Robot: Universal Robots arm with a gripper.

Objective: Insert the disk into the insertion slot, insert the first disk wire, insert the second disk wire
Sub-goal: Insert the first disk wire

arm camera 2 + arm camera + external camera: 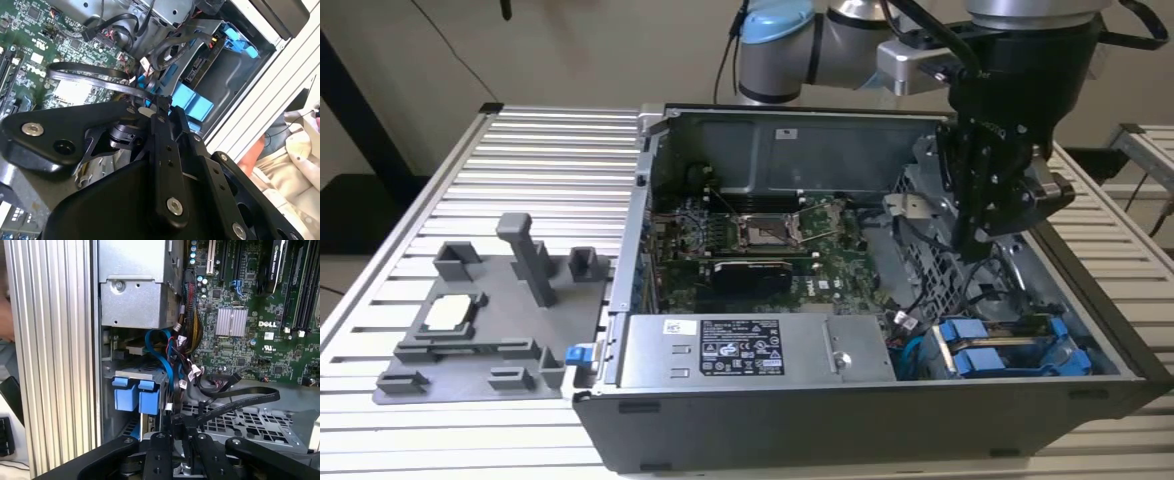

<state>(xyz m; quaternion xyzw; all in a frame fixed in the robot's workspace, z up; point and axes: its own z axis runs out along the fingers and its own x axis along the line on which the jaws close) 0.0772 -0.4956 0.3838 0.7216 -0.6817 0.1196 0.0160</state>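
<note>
While our claw [181, 427] pinches shut on the black wire [240, 398], we should keep its plug square to the disk [125, 397] and push gently.

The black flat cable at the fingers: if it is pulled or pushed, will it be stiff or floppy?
Probably floppy yet springy: the black flat cable sweeps in an open loop from the gripper. Likely light, since the loop holds its shape above the perforated cage. Pushing would probably buckle it, not move its end.
</note>
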